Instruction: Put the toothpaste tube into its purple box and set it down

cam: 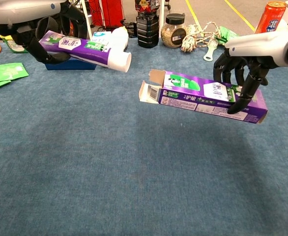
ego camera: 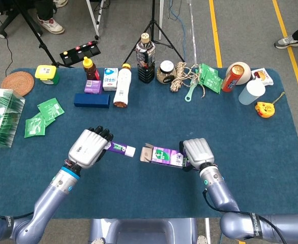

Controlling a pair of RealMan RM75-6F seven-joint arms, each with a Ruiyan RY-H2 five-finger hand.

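Two task items were both held off the blue cloth-covered table (ego camera: 154,198): the purple-and-white toothpaste tube w/ white cap (ego camera: 119,148) and the long purple cardboard box w/ open end flaps (ego camera: 161,154). Tube sat in the left hand (ego camera: 89,148), fingers curled around its rear end, cap pointing to 3 o'clock at the box's mouth. Box was gripped by the right hand (ego camera: 197,152), dark fingers (cam: 242,93) wrapped round its closed end, open flaps facing 9 o'clock. Cap and flaps were near, w/ a small gap between; in chest view the tube (cam: 87,48) tilted cap-down, the box (cam: 203,96) sloping down toward its held end.

At 12 o'clock, well apart, lay a dark-blue flat box (ego camera: 91,100), a white bottle on its side (ego camera: 122,85) and a tall dark bottle (ego camera: 145,59). Green sachets (ego camera: 42,117) lay toward 10 o'clock; a red can (ego camera: 230,78) toward 2 o'clock.
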